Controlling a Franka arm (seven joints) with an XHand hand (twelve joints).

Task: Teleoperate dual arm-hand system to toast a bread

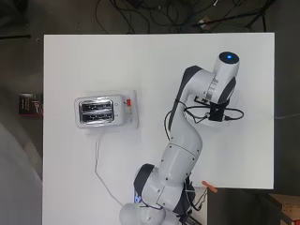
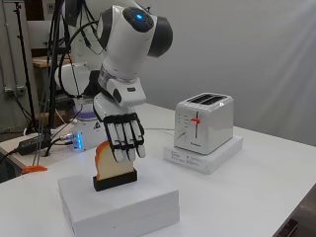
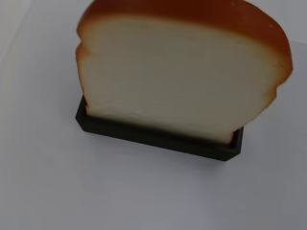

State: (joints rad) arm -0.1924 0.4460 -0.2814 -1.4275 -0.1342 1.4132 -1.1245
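Golden-brown crust arches over a pale, smooth-faced slice of bread (image 3: pixel 182 76), filling the wrist view as it stands upright in a shallow black rectangular holder (image 3: pixel 158 139). From the side, that holder sits on top of a flat white box (image 2: pixel 118 202) at the near end of the white table (image 2: pixel 256 197). Right in front of the slice hangs the hand (image 2: pixel 126 136), black and white, its segmented fingers (image 2: pixel 129 140) straight and pointing down, spread flat and holding nothing; whether they touch the bread, I cannot tell. Further along the table, a glossy white toaster (image 2: pixel 205 123) with rounded corners rests on a thin white slab (image 2: pixel 205 155), two dark slots on top, a red lever (image 2: pixel 195 120) on its end face. Overhead, its thin white cord (image 1: pixel 101 173) trails toward the arm's base.
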